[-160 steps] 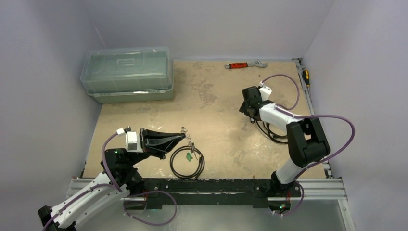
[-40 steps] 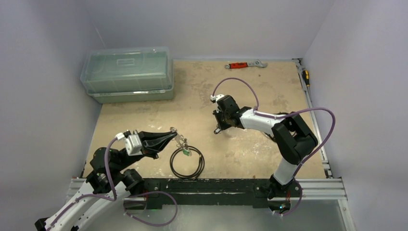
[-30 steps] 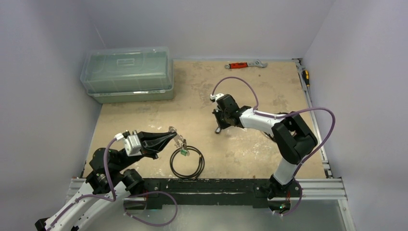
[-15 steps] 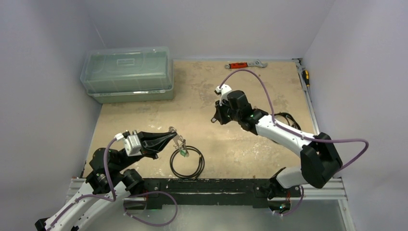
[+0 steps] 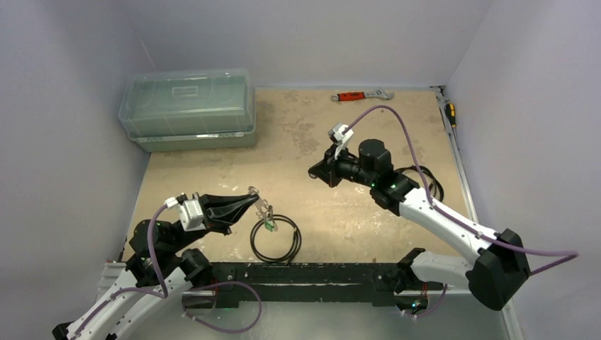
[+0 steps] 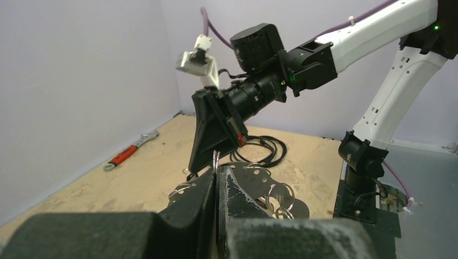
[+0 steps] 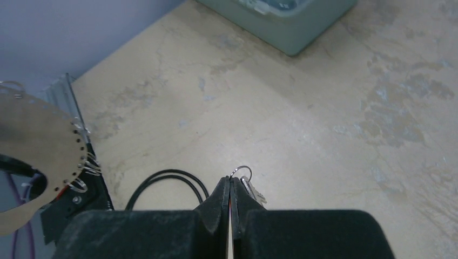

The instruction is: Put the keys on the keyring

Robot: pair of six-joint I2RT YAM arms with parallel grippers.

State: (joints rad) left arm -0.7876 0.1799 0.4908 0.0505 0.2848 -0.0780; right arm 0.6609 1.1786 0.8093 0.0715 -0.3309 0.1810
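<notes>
Keyring seemingly pinched in left claw tip; its plate and small rings dangling just below.

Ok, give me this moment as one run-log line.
left gripper: jaws shut on keyring | keys: at right gripper's tip | right gripper: jaws shut on keys' small ring, raised mid-table

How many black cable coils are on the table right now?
2. One black cable coil lies near the front edge, beside the left gripper. The other coil lies on the right side, partly hidden behind the right arm. No others show.
</notes>
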